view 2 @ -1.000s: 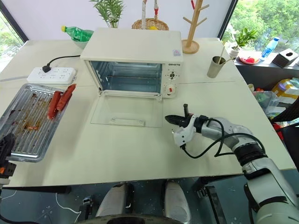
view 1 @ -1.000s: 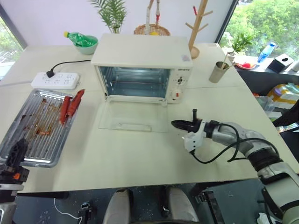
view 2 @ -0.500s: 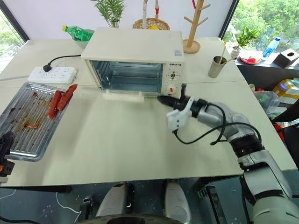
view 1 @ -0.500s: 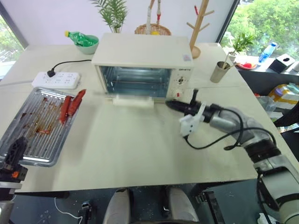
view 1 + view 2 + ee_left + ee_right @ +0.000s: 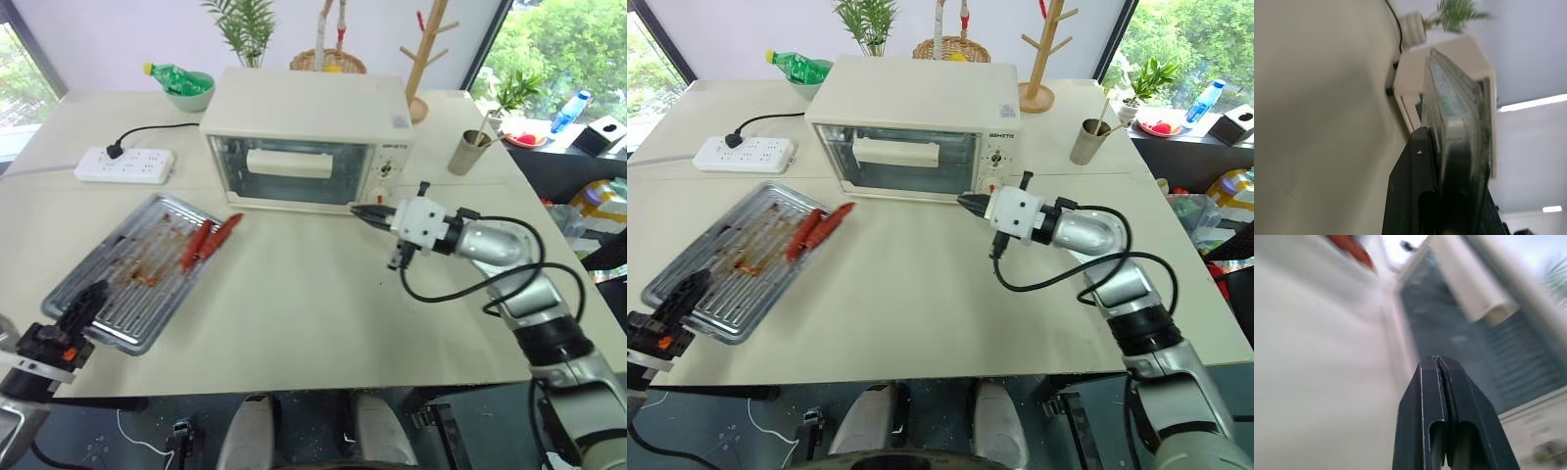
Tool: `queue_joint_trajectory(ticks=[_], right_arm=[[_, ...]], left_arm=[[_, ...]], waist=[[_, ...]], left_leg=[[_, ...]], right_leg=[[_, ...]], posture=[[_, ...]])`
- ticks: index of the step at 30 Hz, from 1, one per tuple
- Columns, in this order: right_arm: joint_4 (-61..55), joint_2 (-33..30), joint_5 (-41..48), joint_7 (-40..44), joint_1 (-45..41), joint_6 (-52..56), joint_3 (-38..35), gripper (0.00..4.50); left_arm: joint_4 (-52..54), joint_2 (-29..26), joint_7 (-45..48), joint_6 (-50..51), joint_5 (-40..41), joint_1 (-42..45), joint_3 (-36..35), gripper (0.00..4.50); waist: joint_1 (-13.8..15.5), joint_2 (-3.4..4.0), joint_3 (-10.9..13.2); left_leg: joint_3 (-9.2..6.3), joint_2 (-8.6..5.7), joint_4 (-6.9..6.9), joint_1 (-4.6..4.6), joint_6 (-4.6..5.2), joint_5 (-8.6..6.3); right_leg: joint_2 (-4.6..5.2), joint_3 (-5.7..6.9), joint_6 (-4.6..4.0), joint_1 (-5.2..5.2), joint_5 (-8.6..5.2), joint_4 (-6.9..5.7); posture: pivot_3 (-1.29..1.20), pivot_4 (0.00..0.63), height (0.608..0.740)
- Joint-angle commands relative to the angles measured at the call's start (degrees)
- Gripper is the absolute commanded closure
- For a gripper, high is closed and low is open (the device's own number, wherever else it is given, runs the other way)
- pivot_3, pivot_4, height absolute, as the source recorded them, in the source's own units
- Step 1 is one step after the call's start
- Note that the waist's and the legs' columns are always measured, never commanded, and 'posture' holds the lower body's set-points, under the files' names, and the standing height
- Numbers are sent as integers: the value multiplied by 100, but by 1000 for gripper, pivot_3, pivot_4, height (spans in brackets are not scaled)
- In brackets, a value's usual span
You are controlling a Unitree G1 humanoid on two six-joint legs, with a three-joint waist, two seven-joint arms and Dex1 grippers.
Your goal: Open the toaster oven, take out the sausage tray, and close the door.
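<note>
left gripper (image 5: 73, 313): clamped on the near corner of the sausage tray (image 5: 147, 269), so the tray is held.
sausage tray: it is seen out of the oven, lying at an angle on the left of the tabletop (image 5: 294, 313), a few red sausages (image 5: 208, 241) near its far edge.
right gripper (image 5: 365, 211): fingers are pressed together on nothing, tip just in front of the oven's lower right corner.
door (image 5: 290, 172): looks shut, upright against the toaster oven (image 5: 309, 137), white handle across the glass.
step in hand: probably the very end, since the tray is out and the door is up.
next move: likely the tray gets released and both arms are pulled back clear; maybe the door is checked for a full latch.
view difference: up close in the right wrist view the glass and handle (image 5: 1469, 289) are shown; the power strip (image 5: 125, 164), cup (image 5: 469, 152) and plants further back are shown by the head views.
</note>
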State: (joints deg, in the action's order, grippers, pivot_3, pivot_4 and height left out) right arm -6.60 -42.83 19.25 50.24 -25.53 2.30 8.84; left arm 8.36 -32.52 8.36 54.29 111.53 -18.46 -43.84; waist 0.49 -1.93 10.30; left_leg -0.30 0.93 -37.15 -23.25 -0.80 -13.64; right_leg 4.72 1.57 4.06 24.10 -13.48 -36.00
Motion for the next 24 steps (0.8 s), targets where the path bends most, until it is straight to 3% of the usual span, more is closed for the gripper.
queue_joint_trajectory(ticks=[1, 7, 11, 15, 24], right_arm=[[-970, -599, 1334, 606, 327, 1329, -720, 3175], [-1996, -1880, 2802, 1455, 1520, 2938, -1999, 46], [-2412, -2293, 3273, 1789, 2402, 3576, -2887, 17], [-2807, -2167, 3189, 1663, 3066, 3721, -3487, 17], [-3423, -1891, 3062, 1493, 4188, 3996, -4507, 17]], left_arm=[[-303, -461, 281, 357, 147, 296, 298, 4500], [-1251, -1034, 786, 991, -318, 1386, 1242, 4500], [-1697, -1148, 1304, 1522, -935, 2115, 1904, 4500], [-2336, -1142, 1944, 1955, -1667, 2991, 2479, 4500], [-3275, -566, 3409, 2133, -3688, 4422, 3643, 4500]], waist=[[18, 7, 4], [35, 30, 18], [25, 32, 20], [33, 32, 20], [53, 30, 20]], left_leg=[[3, 0, 0, -1, -1, 0], [14, 0, 8, -14, -1, -2], [21, -2, 8, -17, -1, -2], [28, -2, 9, -17, 1, -3], [25, -14, 10, -29, 2, -3]], right_leg=[[1, 0, 0, 5, 0, 0], [21, 3, 0, 27, 0, 7], [26, 3, 0, 26, 0, 13], [23, 4, 1, 28, 1, 17], [24, 11, 3, 24, 2, 33]], posture=[[0, 150, 740], [0, 150, 740], [0, 150, 740], [0, 150, 740], [0, 150, 740]])
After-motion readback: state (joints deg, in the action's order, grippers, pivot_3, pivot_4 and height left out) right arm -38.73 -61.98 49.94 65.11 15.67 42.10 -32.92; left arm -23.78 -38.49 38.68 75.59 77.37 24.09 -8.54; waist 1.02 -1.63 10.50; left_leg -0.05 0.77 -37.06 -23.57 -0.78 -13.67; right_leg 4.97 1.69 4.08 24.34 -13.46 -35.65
